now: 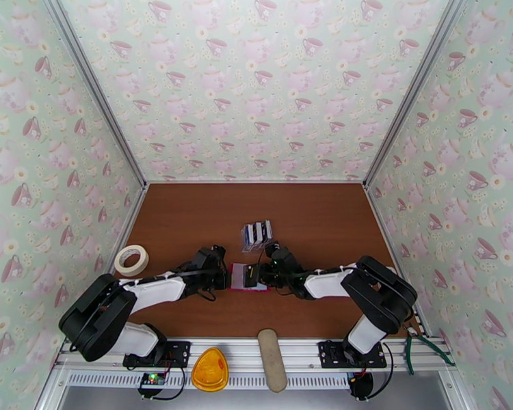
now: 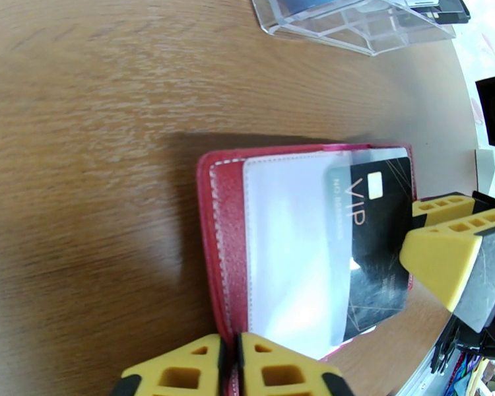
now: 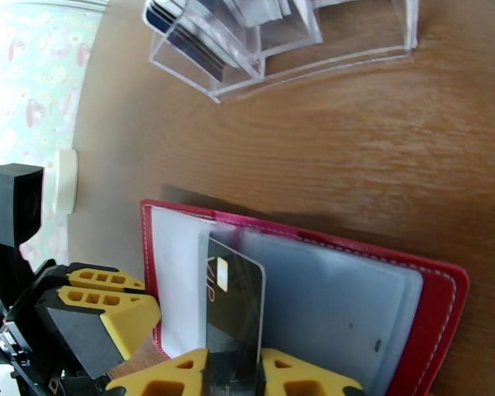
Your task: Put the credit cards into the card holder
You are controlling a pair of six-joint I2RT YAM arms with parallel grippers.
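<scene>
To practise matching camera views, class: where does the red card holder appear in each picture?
Top external: card holder at centre, just below the clear tray.
Left wrist: card holder lower centre, open.
Right wrist: card holder across bottom, open.
Shared landmark: clear tray of cards, top of both wrist views.

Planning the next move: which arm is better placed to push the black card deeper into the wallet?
Probably right. The right gripper has the black card between its fingers; the left gripper clamps the wallet at its edge, steadying it.
</scene>
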